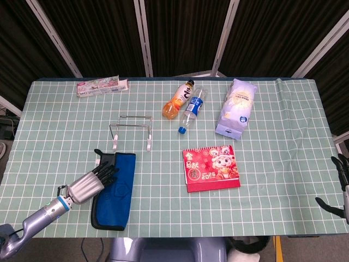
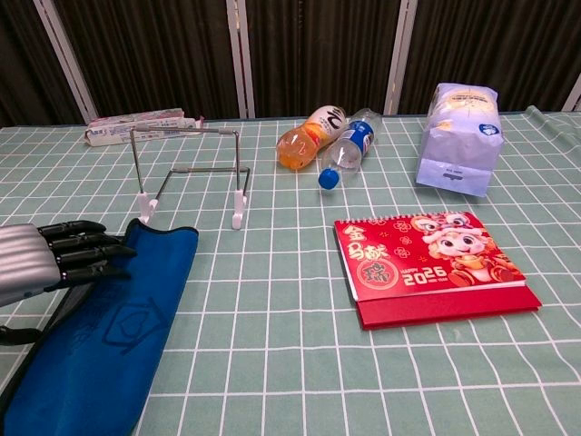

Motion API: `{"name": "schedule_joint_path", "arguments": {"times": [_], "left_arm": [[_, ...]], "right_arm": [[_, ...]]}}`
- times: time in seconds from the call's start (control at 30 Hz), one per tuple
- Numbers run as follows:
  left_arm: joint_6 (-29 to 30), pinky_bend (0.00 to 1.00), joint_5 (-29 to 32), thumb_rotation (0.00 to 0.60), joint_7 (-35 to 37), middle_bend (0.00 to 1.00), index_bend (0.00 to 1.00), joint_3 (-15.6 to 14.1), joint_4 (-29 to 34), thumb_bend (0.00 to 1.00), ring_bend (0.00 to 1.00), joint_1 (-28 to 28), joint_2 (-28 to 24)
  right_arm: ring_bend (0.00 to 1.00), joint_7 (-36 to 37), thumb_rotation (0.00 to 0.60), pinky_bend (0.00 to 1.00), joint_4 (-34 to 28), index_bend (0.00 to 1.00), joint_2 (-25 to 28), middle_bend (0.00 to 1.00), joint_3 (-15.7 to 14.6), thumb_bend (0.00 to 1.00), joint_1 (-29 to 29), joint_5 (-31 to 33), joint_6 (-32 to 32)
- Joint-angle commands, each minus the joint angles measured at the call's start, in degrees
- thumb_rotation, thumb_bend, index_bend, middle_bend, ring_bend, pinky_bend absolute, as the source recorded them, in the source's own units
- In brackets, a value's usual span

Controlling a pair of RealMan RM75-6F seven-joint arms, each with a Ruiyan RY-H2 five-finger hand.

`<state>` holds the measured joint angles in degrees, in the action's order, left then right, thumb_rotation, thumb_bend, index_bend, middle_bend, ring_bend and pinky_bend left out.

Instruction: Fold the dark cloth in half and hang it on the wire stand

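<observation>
— Cloth first, from the head view: where did it lie?
— The dark cloth lay flat on the counter, already doubled into a long blue strip with a black edge. The left hand lay at its left edge, fingers straight and together, their tips on the cloth's upper left edge, gripping nothing.
— And the wire stand?
— The wire stand stood just beyond the fingertips, apart from the cloth and bare. Well to the right of that hand lay a red calendar; farther off, an orange bottle, a clear bottle and a white bag.
— The right hand?
— The right hand showed only partly at the frame's right edge, off the counter; it was open.
— Now the chest view.
— The left hand entered from the left, fingers extended flat, touching the far-left side of the dark cloth. The wire stand stood behind them, upright on white feet. A flat pink box lay at the counter's far edge behind the stand.
</observation>
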<state>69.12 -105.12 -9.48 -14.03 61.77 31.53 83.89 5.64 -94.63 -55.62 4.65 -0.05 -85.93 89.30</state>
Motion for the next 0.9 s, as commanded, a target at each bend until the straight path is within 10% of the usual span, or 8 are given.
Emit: {"name": "schedule_joint_path", "arguments": {"times": [0.03, 0.4, 0.67, 0.9], "left_arm": [[1.48, 0.00, 0.68, 0.600, 1.34, 0.00, 0.00, 0.24, 1.62, 0.11, 0.00, -0.83, -2.31], [9.45, 0.00, -0.87, 0.600, 6.45, 0.00, 0.01, -0.61, 7.66, 0.11, 0.00, -4.46, -9.33], [9.30, 0.00, -3.12, 0.600, 8.05, 0.00, 0.36, -2.97, 9.46, 0.17, 0.00, -6.27, -9.56], [6.62, 0.00, -5.58, 0.600, 7.20, 0.00, 0.43, -4.55, 9.44, 0.25, 0.00, -6.71, -6.68]], "right_arm": [[0.00, 0.06, 0.600, 0.00, -0.03, 0.01, 0.06, 0.00, -0.06, 0.00, 0.01, -0.11, -0.03], [0.00, 1.22, 0.600, 0.00, -0.20, 0.01, 0.38, 0.00, -0.52, 0.00, 0.05, -1.31, 0.08], [0.00, 2.23, 0.600, 0.00, -0.05, 0.01, 0.65, 0.00, -0.74, 0.00, -0.08, -1.78, 0.34], [0.00, 2.94, 0.600, 0.00, -0.08, 0.01, 0.92, 0.00, -0.93, 0.00, -0.19, -2.33, 0.68]]}}
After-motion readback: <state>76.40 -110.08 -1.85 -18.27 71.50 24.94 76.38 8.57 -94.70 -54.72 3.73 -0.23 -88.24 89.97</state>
